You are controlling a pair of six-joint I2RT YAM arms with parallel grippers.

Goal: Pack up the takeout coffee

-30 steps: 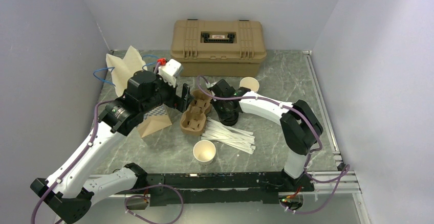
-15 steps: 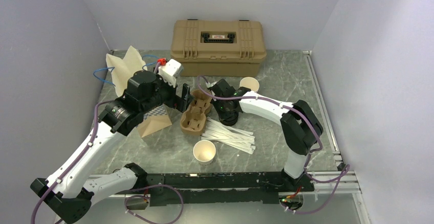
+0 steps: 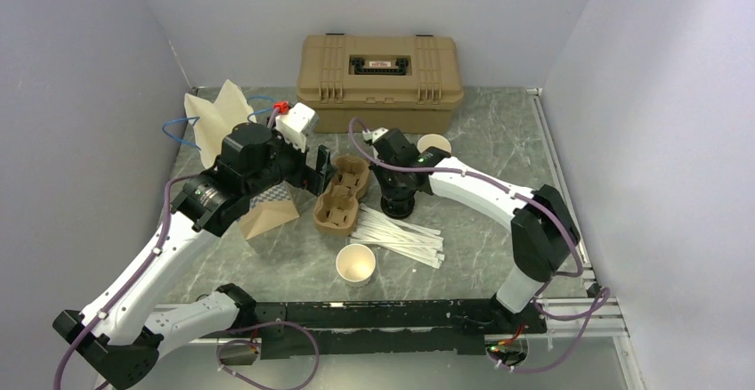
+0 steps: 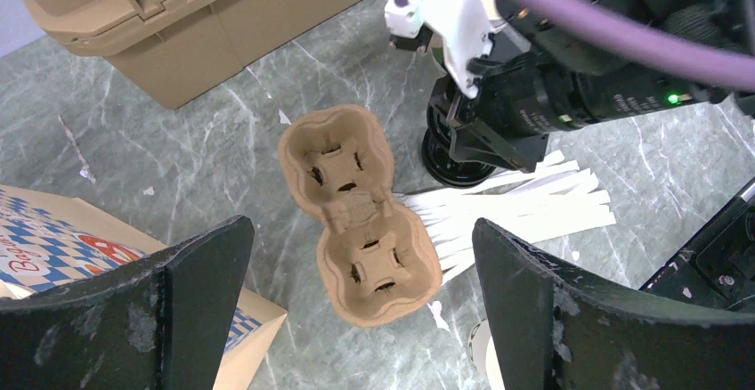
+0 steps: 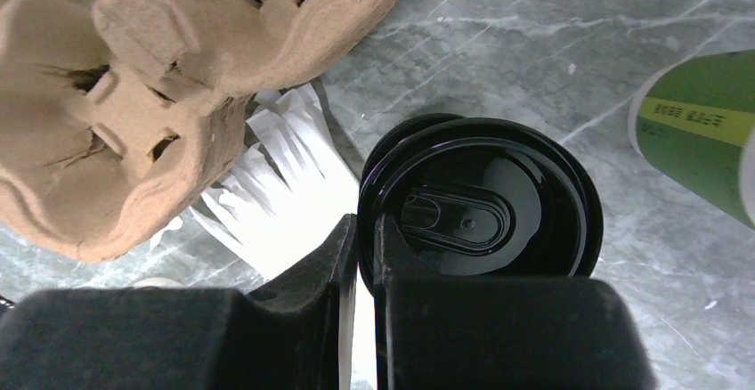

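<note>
We are near the start: our right end effector pinches the rim of the round black plastic lid, just beside the empty brown cardboard cup carrier, any cup underneath hidden, nothing packed yet, while our left end effector hangs wide apart.
</note>
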